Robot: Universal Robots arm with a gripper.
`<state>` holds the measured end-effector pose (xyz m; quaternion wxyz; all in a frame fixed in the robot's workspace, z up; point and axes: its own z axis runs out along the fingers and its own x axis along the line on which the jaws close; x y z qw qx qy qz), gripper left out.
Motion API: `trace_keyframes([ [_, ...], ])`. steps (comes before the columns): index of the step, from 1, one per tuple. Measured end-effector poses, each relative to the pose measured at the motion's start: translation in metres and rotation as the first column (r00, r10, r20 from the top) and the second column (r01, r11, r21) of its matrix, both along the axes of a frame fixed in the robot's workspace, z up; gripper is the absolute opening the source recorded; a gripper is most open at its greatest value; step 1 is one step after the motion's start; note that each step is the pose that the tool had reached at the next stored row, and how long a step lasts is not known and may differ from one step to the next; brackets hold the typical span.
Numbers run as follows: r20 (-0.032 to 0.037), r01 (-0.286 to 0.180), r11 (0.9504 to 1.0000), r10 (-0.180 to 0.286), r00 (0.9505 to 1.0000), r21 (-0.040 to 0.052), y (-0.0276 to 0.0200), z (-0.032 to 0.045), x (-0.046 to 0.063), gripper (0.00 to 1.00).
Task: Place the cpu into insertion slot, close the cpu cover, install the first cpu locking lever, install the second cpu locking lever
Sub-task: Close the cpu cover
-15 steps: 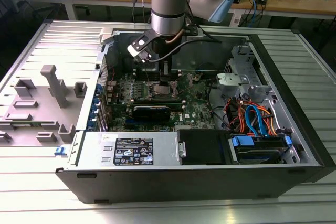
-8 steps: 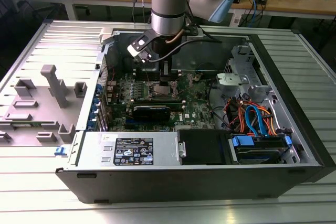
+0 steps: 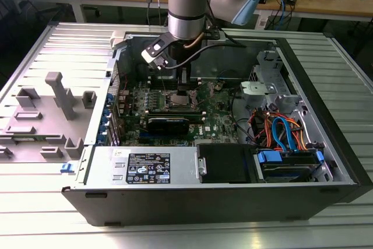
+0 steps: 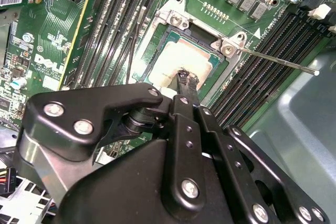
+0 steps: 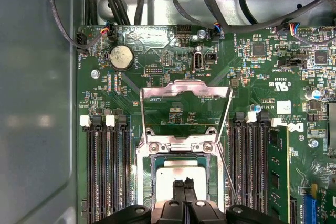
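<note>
Two fingers of the claw [image 5: 185,184] are pressed together, clenched with nothing visible between them. In both wrist views their tips stand on or just above the top of the cpu [image 5: 173,170]; whether they touch it I cannot tell. The cpu lies flat inside the insertion slot [image 5: 152,174], square to its rim, near the middle of the green motherboard [image 5: 262,77]. The cpu cover [image 5: 186,88] stands raised and open, hinged at the slot's edge opposite the claw, and bare board shows through its cut-out. In the second wrist view a thin locking lever [image 4: 278,61] sticks out free from one corner of the slot, over the black memory slots [image 4: 262,82], not latched down. Banks of these slots flank the insertion slot on two opposite sides. In the exterior view the arm [image 3: 186,4] reaches down into the open computer case [image 3: 221,199], which lies on its side on the ridged metal desk [image 3: 175,234]. Grey plastic fixtures [image 3: 58,94] stand near the desk's edge at the exterior view's left.
</note>
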<state>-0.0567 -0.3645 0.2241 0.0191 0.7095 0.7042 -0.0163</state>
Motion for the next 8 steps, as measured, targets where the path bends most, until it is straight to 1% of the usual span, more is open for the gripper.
trace_keyframes([
  [4,0.0,0.0,1.0,0.0,1.0,0.0,0.0,0.0,0.0,0.11],
  [5,0.0,0.0,1.0,0.0,1.0,0.0,0.0,0.0,0.0024,0.11],
  [8,0.0,0.0,1.0,0.0,1.0,0.0,0.0,0.0,0.0027,0.11],
])
